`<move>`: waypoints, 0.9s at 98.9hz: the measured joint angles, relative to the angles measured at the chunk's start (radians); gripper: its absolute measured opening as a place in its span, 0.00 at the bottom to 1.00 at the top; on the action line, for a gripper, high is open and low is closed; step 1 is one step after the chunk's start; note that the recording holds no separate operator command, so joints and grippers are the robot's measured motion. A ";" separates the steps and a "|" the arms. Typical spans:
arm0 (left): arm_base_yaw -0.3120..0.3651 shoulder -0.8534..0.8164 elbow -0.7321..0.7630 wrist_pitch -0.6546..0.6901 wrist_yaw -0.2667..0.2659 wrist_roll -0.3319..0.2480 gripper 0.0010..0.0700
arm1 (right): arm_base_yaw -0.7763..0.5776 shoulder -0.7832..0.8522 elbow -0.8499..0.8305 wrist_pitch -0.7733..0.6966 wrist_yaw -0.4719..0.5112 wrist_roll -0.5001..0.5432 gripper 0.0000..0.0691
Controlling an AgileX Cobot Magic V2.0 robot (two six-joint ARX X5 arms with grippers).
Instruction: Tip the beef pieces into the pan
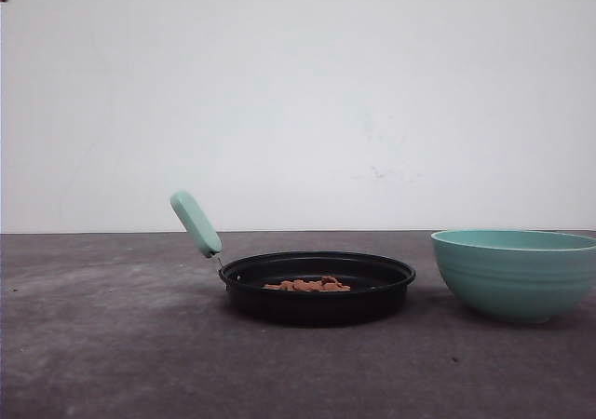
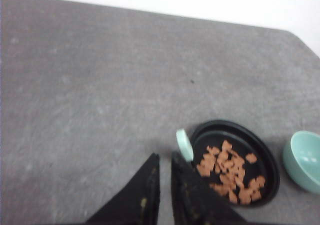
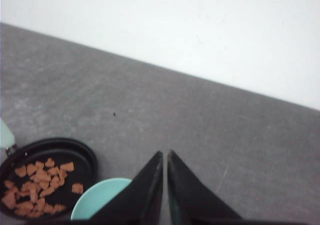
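Left gripper (image 2: 165, 157): fingers drawn nearly together, nothing held, raised above the grey table (image 1: 93, 344). The beef pieces (image 1: 308, 285) are seen scattered inside the pan (image 1: 317, 287), beside the teal bowl (image 1: 515, 273). Right gripper (image 3: 165, 154): fingertips closed together, empty.

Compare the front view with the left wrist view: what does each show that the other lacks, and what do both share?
Front view alone: the pan's side profile, with its handle angled upward. Left wrist view alone: the left gripper, fingers nearly together, and the beef pieces seen from above, spread across the pan floor. Shared: pan, beef pieces, teal bowl and grey table.
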 joint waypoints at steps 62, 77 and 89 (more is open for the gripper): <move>0.000 -0.096 0.000 -0.040 0.000 -0.002 0.01 | 0.000 -0.018 0.000 0.003 0.000 0.000 0.02; 0.000 -0.096 0.000 -0.039 0.000 -0.002 0.01 | 0.000 -0.019 0.000 0.003 0.000 0.000 0.02; 0.000 -0.096 0.000 -0.040 0.000 -0.002 0.01 | 0.000 -0.038 0.000 -0.001 0.018 0.002 0.02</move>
